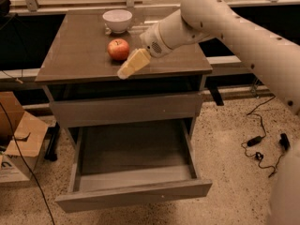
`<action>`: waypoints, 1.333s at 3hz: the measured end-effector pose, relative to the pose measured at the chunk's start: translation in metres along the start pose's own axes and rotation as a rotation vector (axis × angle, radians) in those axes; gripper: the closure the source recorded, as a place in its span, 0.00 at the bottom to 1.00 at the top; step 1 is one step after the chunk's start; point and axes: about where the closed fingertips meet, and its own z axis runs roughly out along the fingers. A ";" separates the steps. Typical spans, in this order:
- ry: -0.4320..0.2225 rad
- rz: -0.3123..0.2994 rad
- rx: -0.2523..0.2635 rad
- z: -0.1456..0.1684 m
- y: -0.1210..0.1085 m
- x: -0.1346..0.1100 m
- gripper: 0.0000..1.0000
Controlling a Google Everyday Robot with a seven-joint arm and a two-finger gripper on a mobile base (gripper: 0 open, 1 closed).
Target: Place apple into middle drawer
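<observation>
The red apple (pixel 118 49) sits on the cabinet top (pixel 79 55), in front of the white bowl. My gripper (pixel 131 64) hangs just right of and in front of the apple, its yellowish fingers pointing down-left toward the top's front edge, not touching the apple. The middle drawer (pixel 133 172) is pulled wide open below, and nothing lies in it. The matching drawer front (pixel 124 109) above it is closed.
A white bowl (pixel 117 20) stands at the back of the cabinet top. A cardboard box (pixel 18 139) and cables lie on the floor at left. More cables (pixel 262 144) lie on the floor at right. My arm (pixel 225 22) reaches in from the right.
</observation>
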 end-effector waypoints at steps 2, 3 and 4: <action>-0.033 -0.003 -0.032 -0.003 0.054 -0.015 0.00; -0.053 0.016 0.007 0.011 0.038 -0.018 0.00; -0.114 0.026 0.042 0.037 0.004 -0.027 0.00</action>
